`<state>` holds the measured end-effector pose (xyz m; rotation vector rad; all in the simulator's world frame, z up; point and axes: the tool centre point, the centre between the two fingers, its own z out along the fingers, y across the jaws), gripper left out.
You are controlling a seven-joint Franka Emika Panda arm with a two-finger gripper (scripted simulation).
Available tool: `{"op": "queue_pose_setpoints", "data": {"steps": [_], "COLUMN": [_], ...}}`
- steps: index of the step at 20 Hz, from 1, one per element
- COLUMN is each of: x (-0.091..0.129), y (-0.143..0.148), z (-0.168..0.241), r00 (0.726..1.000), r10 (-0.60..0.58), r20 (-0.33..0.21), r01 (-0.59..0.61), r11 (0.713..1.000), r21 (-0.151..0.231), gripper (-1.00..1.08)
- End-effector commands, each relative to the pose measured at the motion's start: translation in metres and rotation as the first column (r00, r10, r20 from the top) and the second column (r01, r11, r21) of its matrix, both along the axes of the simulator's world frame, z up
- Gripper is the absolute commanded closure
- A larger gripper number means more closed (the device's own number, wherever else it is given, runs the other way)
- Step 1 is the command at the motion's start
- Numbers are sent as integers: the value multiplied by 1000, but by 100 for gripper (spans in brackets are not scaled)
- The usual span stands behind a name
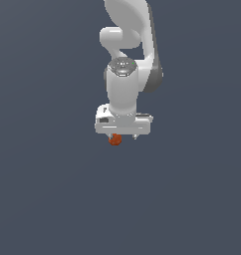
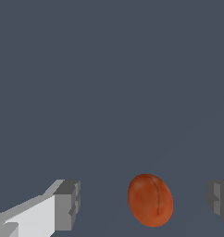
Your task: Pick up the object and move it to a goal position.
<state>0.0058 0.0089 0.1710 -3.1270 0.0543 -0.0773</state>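
Hanging nose-down over a flat slate-grey surface, the white arm carries its gripper just above the object. Surface is one uniform blue-grey tone across the whole exterior view. No edge, corner or seam shows in either picture, so the spot cannot be placed against the table's edges. No wall, horizon or other room feature is visible; surface and background run together.

Object: small orange-red rounded thing, egg-like in the wrist view, with a thin dark line curving down its face. It is much narrower than the gripper body. In the exterior view it sits at the underside of the gripper, toward the exterior view's left end of the hand.

Fingers: spread wide. One grey-tipped white finger stands on one side of the object and the other tip on the far side, with bare surface showing between each tip and the object. Neither pad touches it. The object lies between the tips, nearer the second tip than the first.

Whether the object rests on the surface cannot be told.
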Motion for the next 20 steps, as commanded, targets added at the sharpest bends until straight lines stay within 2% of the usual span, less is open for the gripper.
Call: {"op": "queue_pose_setpoints", "data": {"steps": [1,20], "x": [0,-4], "y": [0,1], "z": [0,2], "r00": [1000,999], "r10": [0,51], "r20": [0,-6], "r01": [0,-51], "r11": [1000,999], "r21": [0,-9], "gripper": [-92,-92]}}
